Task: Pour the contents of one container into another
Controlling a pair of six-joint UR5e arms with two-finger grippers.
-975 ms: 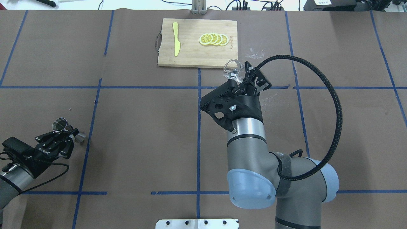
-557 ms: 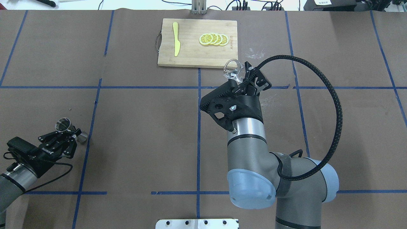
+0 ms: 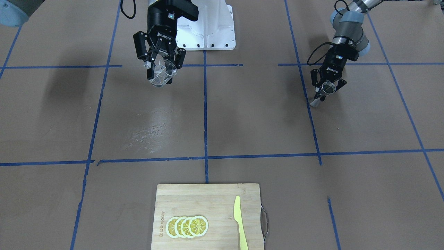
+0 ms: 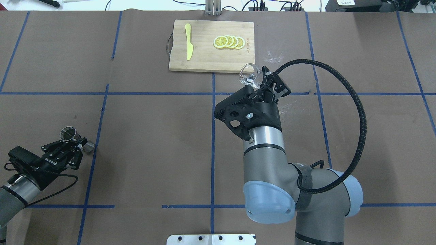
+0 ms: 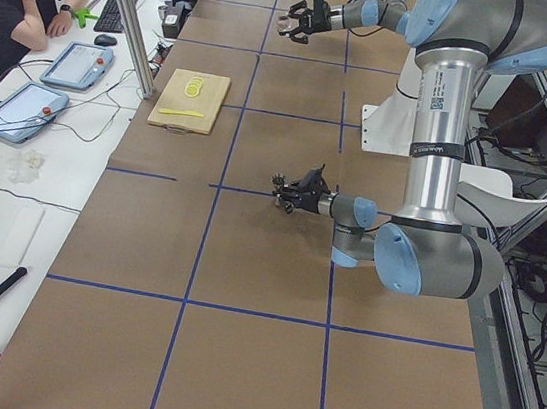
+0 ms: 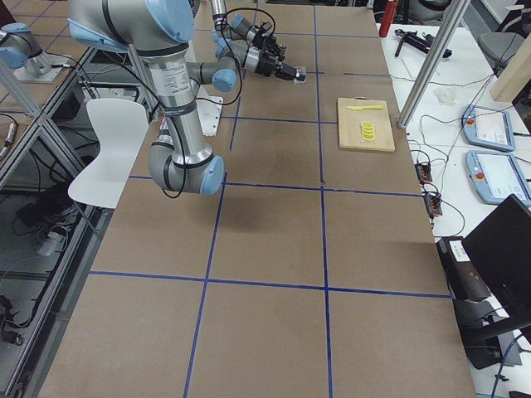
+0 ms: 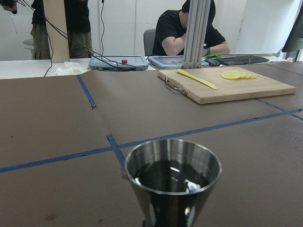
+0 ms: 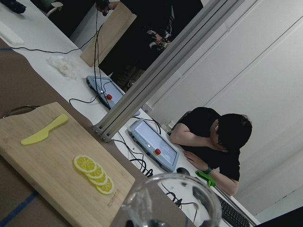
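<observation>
The brand name ROBOTIQ stands in white letters on the black body of the right end effector (image 3: 161, 72) and again on the left end effector (image 3: 327, 89), both across the surface from the cutting board (image 3: 215, 194). A short line of writing is burned into the cutting board beside the lemon slices (image 3: 187, 226), too small to read.

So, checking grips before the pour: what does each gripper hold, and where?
Left gripper holds the steel jigger at its narrow waist; right gripper holds the glass cup by its side walls.
</observation>
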